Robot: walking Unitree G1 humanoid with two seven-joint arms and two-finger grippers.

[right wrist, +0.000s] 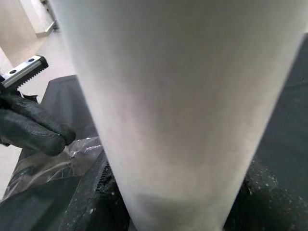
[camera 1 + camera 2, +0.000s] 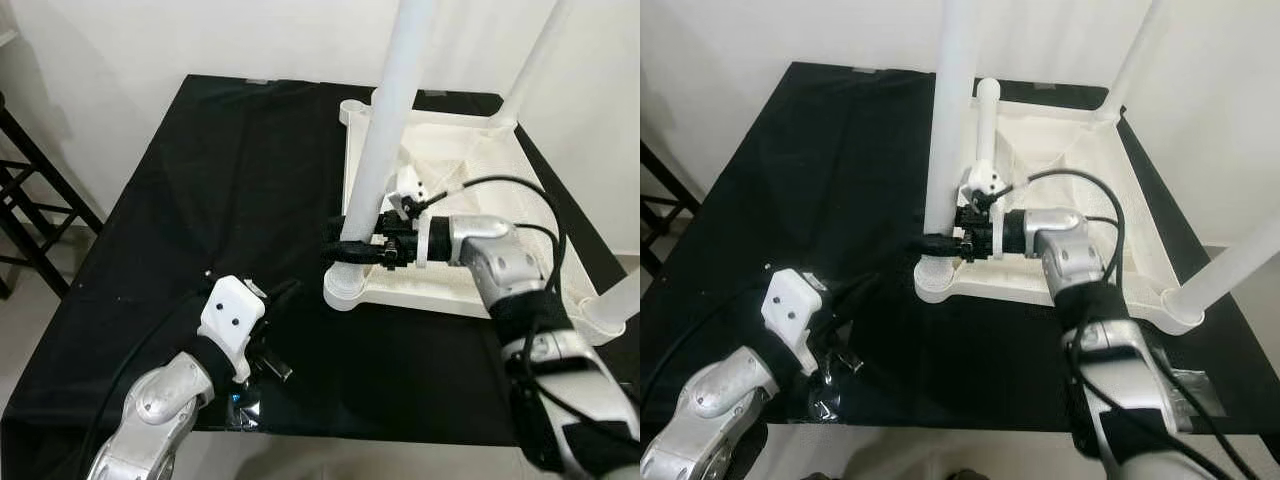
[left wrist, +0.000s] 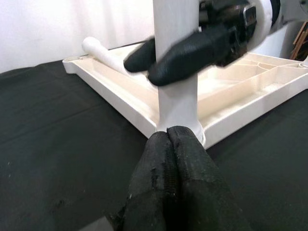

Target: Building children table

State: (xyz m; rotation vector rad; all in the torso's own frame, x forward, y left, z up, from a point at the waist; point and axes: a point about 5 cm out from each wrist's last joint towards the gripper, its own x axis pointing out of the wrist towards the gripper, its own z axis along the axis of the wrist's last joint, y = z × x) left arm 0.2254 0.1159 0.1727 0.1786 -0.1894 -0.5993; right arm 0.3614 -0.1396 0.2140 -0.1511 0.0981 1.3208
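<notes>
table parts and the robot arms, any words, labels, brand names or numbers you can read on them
None can be read.
White table top: bare moulded plastic, no print.
White leg held by the right end effector: plain.
Left end effector, over the black cloth: white housing with two small dark dots, no lettering.

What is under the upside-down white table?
A black cloth lies under the white table and spreads out around it. The table's tray-like underside faces up, legs pointing upward, and the right pincer grips the near-left leg. Whatever lies beneath the cloth is covered.
</notes>
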